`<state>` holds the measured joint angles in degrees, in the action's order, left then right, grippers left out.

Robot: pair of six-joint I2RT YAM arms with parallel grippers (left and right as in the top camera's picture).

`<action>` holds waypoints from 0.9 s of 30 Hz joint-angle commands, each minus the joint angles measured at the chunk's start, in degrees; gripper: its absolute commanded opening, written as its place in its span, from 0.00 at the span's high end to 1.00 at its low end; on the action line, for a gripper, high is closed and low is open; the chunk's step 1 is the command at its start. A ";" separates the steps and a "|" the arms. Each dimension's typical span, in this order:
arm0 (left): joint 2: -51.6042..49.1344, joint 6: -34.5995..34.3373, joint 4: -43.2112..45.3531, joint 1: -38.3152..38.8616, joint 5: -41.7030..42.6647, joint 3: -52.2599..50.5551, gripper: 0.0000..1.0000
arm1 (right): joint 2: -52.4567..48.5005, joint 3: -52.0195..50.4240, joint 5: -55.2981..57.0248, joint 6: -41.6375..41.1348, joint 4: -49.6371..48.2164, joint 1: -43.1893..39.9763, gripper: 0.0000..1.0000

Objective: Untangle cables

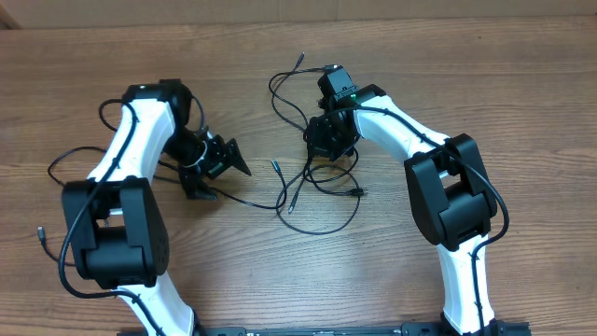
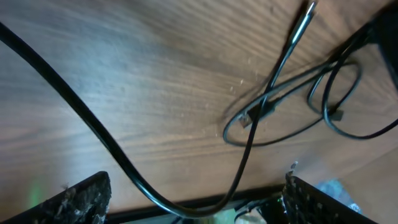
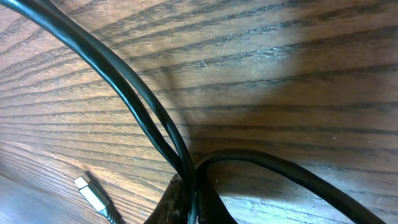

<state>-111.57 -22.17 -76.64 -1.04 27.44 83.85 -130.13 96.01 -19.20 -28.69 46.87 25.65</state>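
The right gripper [image 3: 189, 202] was clamped shut on the cables [image 3: 137, 102], likely anchoring the tangle, while the open left gripper [image 2: 197, 186] straddled 1 strand.

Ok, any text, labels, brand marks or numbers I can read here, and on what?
None. No legible print on the cables, the plug, the table, the left arm or the right arm in any view.
A green light glows on the right arm; it is no character.
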 commanded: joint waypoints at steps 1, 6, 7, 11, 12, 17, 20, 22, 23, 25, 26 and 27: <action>0.20 -4.20 0.39 1.25 0.68 -1.16 0.14 | -5.35 -3.04 5.60 0.22 0.37 0.66 0.95; 0.20 -10.93 3.08 3.85 0.44 -3.85 0.23 | -5.35 -3.04 5.60 0.22 0.39 0.66 0.95; 0.20 -12.04 3.63 4.42 0.42 -4.61 0.30 | -5.35 -3.04 5.60 0.22 0.42 0.66 0.95; 0.20 -17.25 6.12 7.08 -1.07 -7.89 0.44 | -5.35 -3.04 5.62 0.24 0.39 0.66 0.95; 0.20 -17.31 7.21 7.63 -1.01 -8.41 0.51 | -5.35 -3.04 5.62 0.24 0.37 0.66 0.95; 0.26 -15.10 9.31 8.22 1.57 -7.89 0.96 | -5.35 -3.04 5.60 0.22 0.37 0.66 0.95; 0.26 -5.92 9.38 6.05 11.61 -4.74 0.96 | -5.35 -3.04 5.62 0.22 0.59 0.66 0.95; 0.28 1.38 9.18 3.82 20.09 -0.81 0.96 | -5.35 -3.04 5.62 0.24 0.61 0.66 0.95; 0.37 4.07 9.18 2.80 23.45 1.09 0.96 | -5.35 -3.04 5.64 0.24 0.59 0.66 0.95; 0.46 7.19 8.68 0.04 29.16 6.05 0.96 | -5.35 -3.04 5.64 0.24 0.59 0.66 0.95; 0.48 7.45 8.35 -1.25 30.84 8.33 0.96 | -5.35 -3.04 5.62 0.24 0.59 0.66 0.95; 0.48 7.41 8.04 -2.78 32.39 11.08 0.96 | -5.35 -3.04 5.62 0.24 0.59 0.66 0.95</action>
<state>-111.57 -21.98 -68.07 -0.10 47.66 88.07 -130.13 96.01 -19.25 -28.67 46.94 25.65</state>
